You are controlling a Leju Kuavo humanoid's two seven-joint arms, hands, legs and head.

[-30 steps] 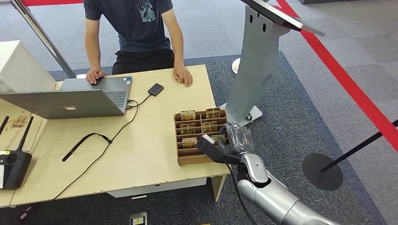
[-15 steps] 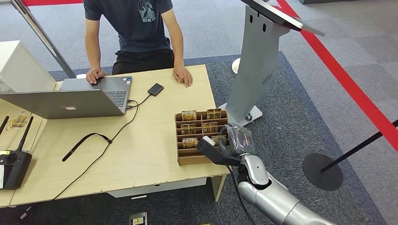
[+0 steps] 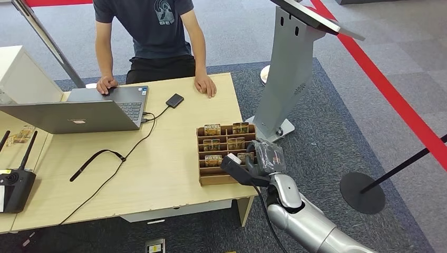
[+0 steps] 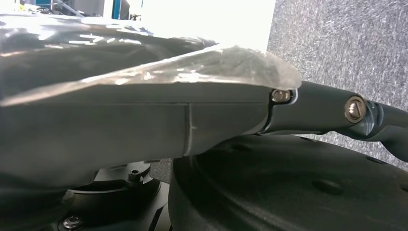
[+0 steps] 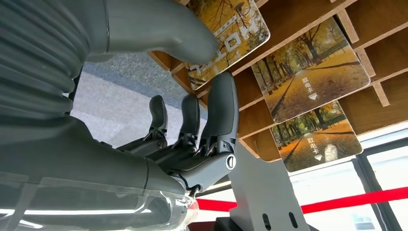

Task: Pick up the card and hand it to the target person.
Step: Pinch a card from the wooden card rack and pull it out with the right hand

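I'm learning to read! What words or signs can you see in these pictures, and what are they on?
"取电卡" with a small down arrow: on two tree-picture cards in the wooden card box.
Large letters on the card by the right hand's fingers: partly hidden, unreadable.
Person's shirt logo: too small.
Laptop lid mark: too small.

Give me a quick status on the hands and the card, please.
Right hand at the wooden card rack, thumb and fingers around the nearest card, grip unconfirmed. Left hand hanging low. Nothing in the way.
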